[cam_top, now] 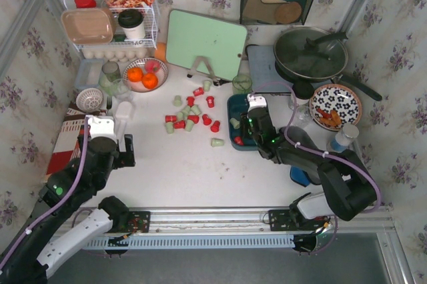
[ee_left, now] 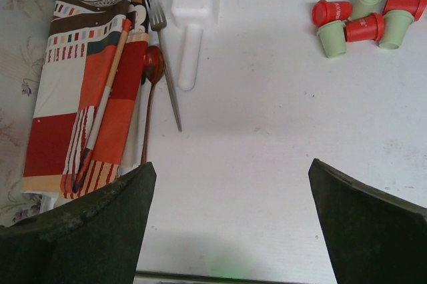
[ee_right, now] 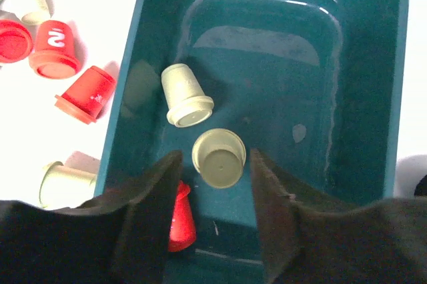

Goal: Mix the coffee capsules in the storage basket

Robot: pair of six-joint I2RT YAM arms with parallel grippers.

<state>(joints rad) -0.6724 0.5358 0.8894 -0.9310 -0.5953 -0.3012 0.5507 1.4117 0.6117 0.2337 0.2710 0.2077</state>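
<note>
Over on the right side of the white table, the right gripper reaches down into the dark teal storage basket. Its two fingers stand partly apart on either side of a pale green capsule. A thin gap shows on the capsule's left, and on its right the finger is very close. Just beyond it a second pale green capsule lies on its side on the basket floor, and a red capsule sits at the near left corner, partly hidden under the left finger. Most of the coffee capsules, red and pale green mixed, lie scattered on the table just left of the basket, and one lone green capsule lies nearer than the rest. The left gripper hangs over bare table at the near left, jaws spread wide and holding nothing. Beyond it lie a striped cloth, a fork, a red spoon and a white scoop.
</note>
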